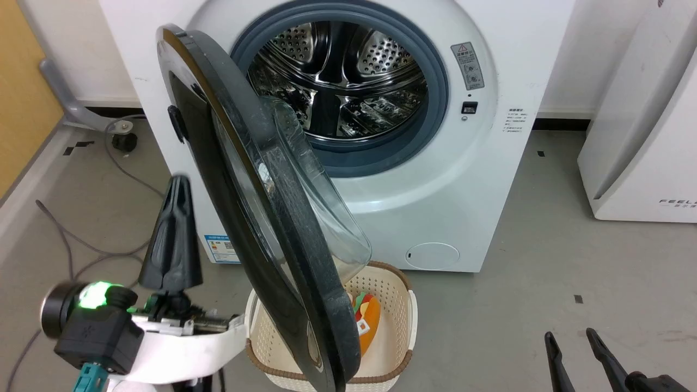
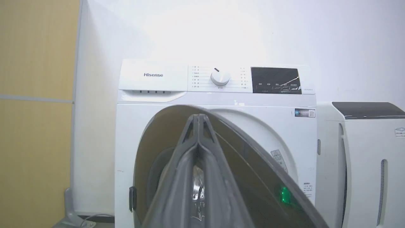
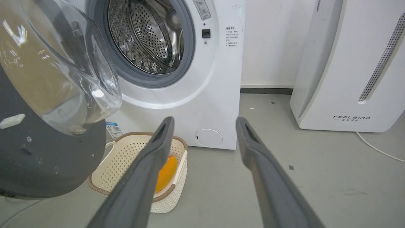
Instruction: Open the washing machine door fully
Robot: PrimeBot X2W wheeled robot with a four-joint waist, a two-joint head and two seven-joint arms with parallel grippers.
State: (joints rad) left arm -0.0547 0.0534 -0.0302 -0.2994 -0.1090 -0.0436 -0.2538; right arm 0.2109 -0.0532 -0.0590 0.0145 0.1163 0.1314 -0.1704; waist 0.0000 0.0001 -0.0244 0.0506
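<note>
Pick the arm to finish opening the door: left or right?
Probably left. The right gripper is open on the washing machine door's inner side, but keeping still; the shut left gripper is outside, already on the move.

Basket (image 1: 409, 305) half hidden behind washing machine door (image 1: 256, 207), right gripper (image 1: 569, 333) cut off below
</note>
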